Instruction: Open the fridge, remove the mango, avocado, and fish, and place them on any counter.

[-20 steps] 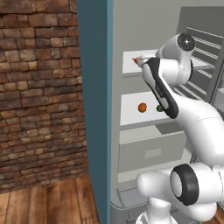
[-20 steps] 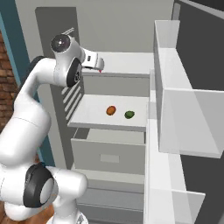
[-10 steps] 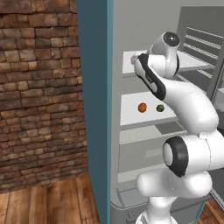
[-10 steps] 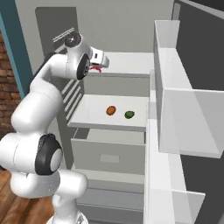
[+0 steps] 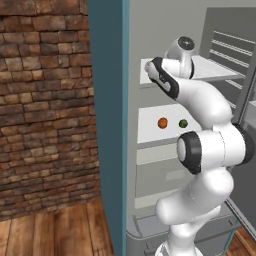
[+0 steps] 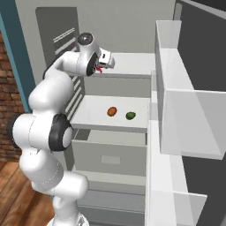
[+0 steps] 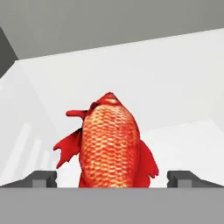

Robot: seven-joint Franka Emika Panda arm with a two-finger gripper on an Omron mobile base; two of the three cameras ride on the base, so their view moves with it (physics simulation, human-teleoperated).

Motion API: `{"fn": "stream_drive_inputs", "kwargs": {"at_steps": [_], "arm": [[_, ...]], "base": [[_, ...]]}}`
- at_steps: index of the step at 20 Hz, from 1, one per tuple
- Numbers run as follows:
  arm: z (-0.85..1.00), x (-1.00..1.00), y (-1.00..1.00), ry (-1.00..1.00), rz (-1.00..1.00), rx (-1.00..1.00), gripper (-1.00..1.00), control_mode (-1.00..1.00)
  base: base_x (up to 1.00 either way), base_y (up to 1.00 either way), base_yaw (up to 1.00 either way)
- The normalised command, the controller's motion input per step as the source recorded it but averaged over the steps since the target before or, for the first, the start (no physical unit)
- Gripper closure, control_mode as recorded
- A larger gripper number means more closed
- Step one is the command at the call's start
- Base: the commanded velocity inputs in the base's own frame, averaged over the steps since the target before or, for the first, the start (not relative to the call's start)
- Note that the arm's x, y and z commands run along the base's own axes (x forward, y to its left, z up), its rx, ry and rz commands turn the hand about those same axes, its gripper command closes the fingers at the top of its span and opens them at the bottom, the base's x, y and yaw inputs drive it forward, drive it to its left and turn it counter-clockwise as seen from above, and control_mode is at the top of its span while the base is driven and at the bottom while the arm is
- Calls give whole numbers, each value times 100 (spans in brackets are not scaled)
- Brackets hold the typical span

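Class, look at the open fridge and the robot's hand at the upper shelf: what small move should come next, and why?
Probably ease the hand a little further forward, then close. In the hand view the red scaly fish lies centred between the wide-open fingertips, whose jaws are not yet touching it. The small orange-brown mango and dark green avocado wait on the white shelf below.

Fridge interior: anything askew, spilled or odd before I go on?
Nothing spilled or damaged. The fish sits on the upper shelf, between the open gripper's tips. The mango and a small green fruit lie apart on the middle shelf. The drawer stands slightly pulled out.
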Motion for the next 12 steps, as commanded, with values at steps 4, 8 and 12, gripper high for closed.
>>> {"fn": "stream_drive_inputs", "kwargs": {"at_steps": [4,8,12], "arm": [[-39,39,-3,0,0,4,100,-100],[-25,6,-2,4,0,0,100,-100],[0,0,-4,0,0,1,100,-100]], "base": [[0,0,0],[0,0,0],[0,0,0]]}}
